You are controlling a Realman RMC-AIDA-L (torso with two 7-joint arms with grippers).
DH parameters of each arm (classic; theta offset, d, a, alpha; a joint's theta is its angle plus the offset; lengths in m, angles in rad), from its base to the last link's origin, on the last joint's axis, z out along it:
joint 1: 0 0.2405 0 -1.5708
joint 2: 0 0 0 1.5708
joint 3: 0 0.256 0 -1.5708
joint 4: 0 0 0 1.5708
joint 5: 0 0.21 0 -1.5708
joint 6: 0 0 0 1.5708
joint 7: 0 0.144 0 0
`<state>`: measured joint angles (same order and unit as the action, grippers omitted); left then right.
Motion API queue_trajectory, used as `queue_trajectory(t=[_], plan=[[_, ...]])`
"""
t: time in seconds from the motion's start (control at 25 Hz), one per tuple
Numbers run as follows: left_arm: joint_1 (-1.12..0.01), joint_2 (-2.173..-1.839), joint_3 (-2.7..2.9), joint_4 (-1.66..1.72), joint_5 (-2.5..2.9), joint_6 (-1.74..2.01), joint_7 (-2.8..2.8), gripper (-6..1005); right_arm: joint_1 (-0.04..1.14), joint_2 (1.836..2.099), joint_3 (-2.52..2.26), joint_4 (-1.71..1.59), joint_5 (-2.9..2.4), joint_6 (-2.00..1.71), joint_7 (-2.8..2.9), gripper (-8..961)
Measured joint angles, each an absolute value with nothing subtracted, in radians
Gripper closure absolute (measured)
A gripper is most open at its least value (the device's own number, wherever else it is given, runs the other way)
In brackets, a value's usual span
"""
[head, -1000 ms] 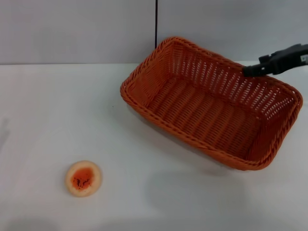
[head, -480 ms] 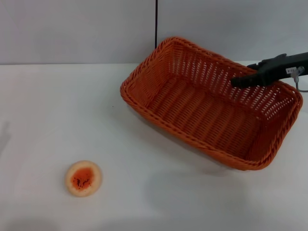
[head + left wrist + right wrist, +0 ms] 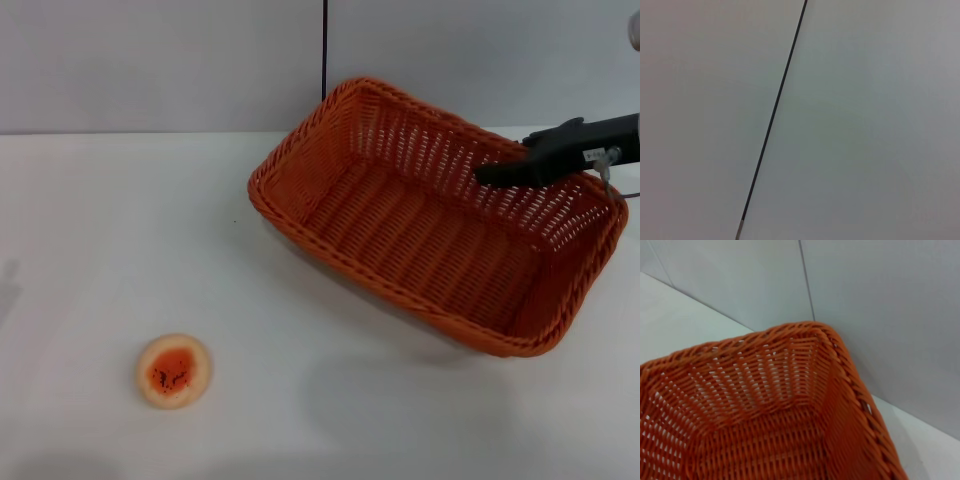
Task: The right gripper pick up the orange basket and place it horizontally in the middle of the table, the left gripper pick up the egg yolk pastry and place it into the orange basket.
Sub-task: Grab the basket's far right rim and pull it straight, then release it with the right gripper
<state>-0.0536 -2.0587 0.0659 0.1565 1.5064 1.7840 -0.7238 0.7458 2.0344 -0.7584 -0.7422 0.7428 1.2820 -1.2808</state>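
The orange basket point(image 3: 400, 292) sits at an angle on the right half of the white table point(image 3: 120, 220), one corner pointing to the back wall. My right gripper point(image 3: 497, 172) reaches in from the right edge and is at the basket's far long wall, near its right end. The right wrist view looks down into a far corner of the basket point(image 3: 765, 405). The egg yolk pastry point(image 3: 174, 370), a small round beige bun with an orange-red centre, lies alone on the table at the front left, far from the basket. The left gripper shows in no view.
A grey wall with a dark vertical seam point(image 3: 324, 50) stands behind the table. The left wrist view holds only that wall and its seam point(image 3: 775, 115). White tabletop stretches between the pastry and the basket.
My right gripper has come down and to the left, from above the basket's far right rim to its far wall. The basket has shifted very slightly. The pastry has stayed put.
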Motion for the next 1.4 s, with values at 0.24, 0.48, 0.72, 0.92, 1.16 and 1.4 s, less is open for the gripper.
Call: queue_trajectory(t=[0.24, 0.48, 0.72, 0.92, 1.16, 1.4], plan=[[-0.054, -2.059, 0.066, 0.155, 1.506, 1.789, -0.724, 173, 0.737, 2.032, -0.764, -0.75, 0.74, 1.289, -1.308, 485], [-0.054, -2.059, 0.066, 0.153, 1.506, 1.789, -0.724, 173, 0.731, 2.032, -0.781, -0.772, 0.741, 1.314, -1.361, 628], [-0.037, -2.06, 0.066, 0.156, 1.506, 1.802, -0.724, 174, 0.753, 2.021, -0.784, -0.803, 0.749, 1.428, -1.478, 757], [-0.005, -2.059, 0.066, 0.156, 1.506, 1.824, -0.719, 174, 0.787, 2.016, -0.784, -0.842, 0.761, 1.525, -1.583, 778], [0.034, -2.06, 0.064, 0.157, 1.506, 1.848, -0.717, 174, 0.838, 2.021, -0.813, -0.841, 0.764, 1.592, -1.721, 783], [0.053, -2.061, 0.06, 0.156, 1.502, 1.861, -0.716, 174, 0.844, 2.033, -0.893, -0.845, 0.764, 1.592, -1.733, 785]])
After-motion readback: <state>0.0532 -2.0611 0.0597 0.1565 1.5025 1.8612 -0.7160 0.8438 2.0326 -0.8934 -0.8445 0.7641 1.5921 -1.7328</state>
